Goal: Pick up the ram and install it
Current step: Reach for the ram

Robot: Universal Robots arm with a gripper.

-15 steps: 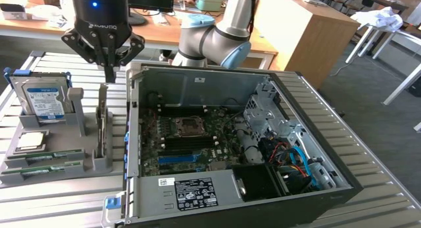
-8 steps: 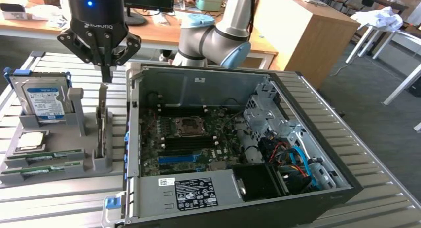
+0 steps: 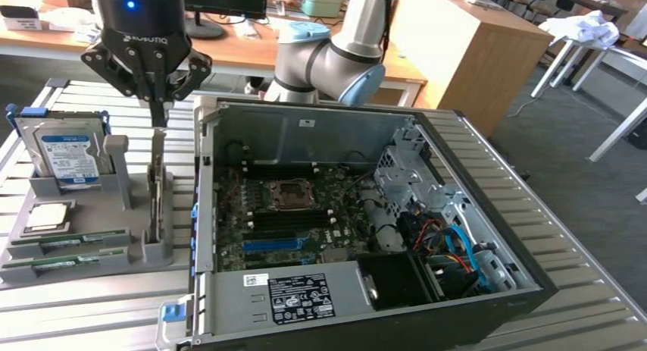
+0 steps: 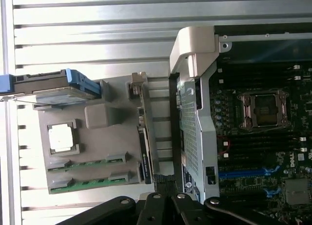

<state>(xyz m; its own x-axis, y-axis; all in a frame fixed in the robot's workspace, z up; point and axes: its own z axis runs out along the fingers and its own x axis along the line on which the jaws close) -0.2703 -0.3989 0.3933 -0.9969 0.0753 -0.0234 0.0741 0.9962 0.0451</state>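
- The grey holder point(image 3: 121, 256) sits on the slatted table point(image 3: 91, 313), along its edge at the exterior view's left, just beside the open computer case point(image 3: 303, 127).
- The ram point(image 3: 73, 240) stands on its long edge in a slot at the holder's near edge, with a second green stick point(image 3: 60, 265) in the slot beside it.
- In the holder's far corner a hard drive point(image 3: 69, 155) stands upright; a square processor point(image 3: 48, 215) lies between it and the sticks.
- A thin upright board point(image 3: 157, 188) stands on edge in the slot along the holder's case-side edge.
- The gripper point(image 3: 159, 122) hangs directly over that board's top edge, apart from the ram; its jaws are shut.
- Inside the case lies a motherboard point(image 3: 293, 222) with a bare socket point(image 3: 291, 193).
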